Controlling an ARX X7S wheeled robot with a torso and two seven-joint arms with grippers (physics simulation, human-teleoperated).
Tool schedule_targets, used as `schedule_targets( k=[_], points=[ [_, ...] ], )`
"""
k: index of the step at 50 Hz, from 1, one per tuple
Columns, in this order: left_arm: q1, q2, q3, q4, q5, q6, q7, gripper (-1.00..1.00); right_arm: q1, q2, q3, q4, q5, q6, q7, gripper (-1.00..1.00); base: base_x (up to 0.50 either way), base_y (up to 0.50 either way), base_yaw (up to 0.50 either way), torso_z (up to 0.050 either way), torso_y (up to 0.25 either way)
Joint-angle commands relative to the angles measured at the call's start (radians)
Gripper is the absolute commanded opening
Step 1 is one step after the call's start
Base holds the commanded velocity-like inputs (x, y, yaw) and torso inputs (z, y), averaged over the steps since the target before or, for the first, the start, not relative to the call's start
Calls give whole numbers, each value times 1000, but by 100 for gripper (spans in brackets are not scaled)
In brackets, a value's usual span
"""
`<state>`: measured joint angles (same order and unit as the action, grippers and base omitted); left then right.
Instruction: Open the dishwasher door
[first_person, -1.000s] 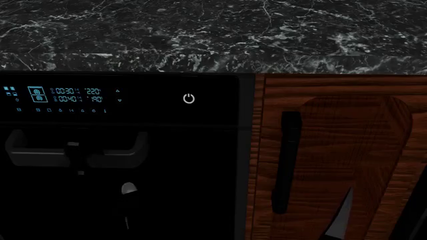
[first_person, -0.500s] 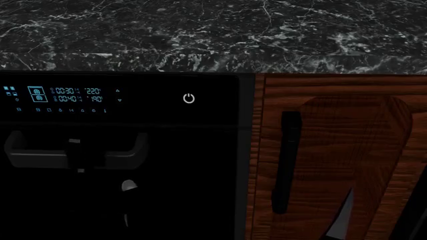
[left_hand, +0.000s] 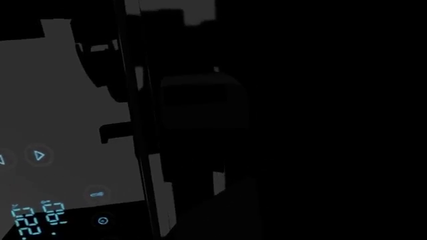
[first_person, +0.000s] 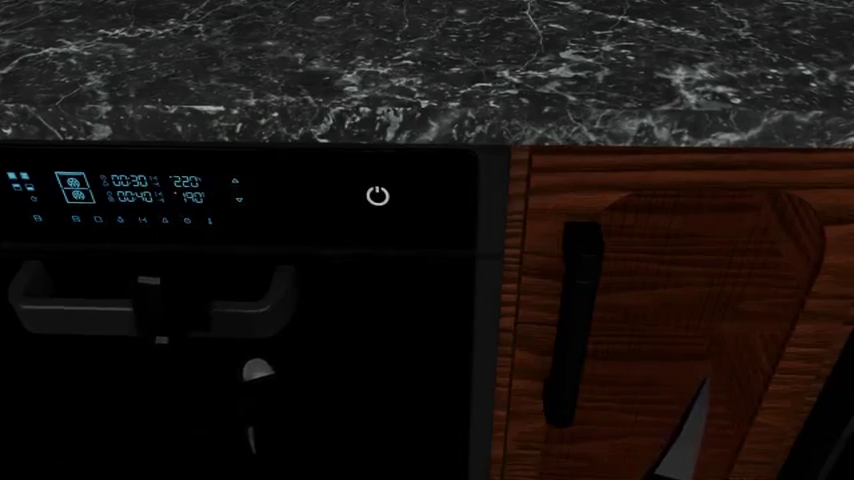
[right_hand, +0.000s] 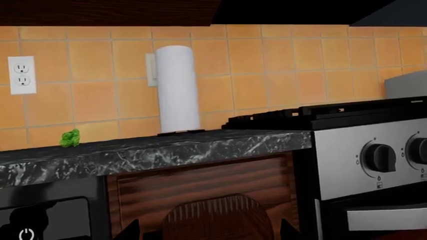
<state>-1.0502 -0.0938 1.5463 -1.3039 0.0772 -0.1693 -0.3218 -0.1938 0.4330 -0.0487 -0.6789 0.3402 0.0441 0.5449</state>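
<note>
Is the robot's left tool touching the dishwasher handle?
Cannot tell. In the head view the left tool overlaps the bar handle of the dishwasher door, but both views are too dark to show contact.

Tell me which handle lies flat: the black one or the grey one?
The grey bar handle on the dishwasher door is horizontal; the cabinet's black handle stands upright.
</note>
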Motion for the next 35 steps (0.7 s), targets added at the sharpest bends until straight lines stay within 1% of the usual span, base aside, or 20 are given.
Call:
schedule_targets(
  k=[1,7,14,17,27,32,35],
  points=[
    [-10,-2,74,-3,-32,21,-37,-100,-2,0,-2,8,2,-12,-2,100,0,0,0,0,0],
    [-8,-10,81,9,-28,26,-26,-100,3,2,-5,1,2,-3,1,100,0,0,0,3,0],
    [-12,-102,82,232,-28,-91,-1,-100,4,5,-7,-4,3,3,4,100,0,0,-1,0,1],
    [-14,-153,85,362,-26,-162,16,-100,5,6,-8,-5,4,3,4,100,0,0,-1,0,0],
    [-12,-237,93,558,-22,-266,38,-100,-5,2,-7,9,2,-20,0,100,0,0,-1,0,1],
    [-16,-297,100,707,-12,-353,49,-100,-6,2,-9,11,1,-23,1,100,0,0,-1,2,2],
    [-16,-320,101,765,-11,-385,54,-100,-5,2,-10,10,1,-22,2,100,0,0,-1,0,0]
  ],
)
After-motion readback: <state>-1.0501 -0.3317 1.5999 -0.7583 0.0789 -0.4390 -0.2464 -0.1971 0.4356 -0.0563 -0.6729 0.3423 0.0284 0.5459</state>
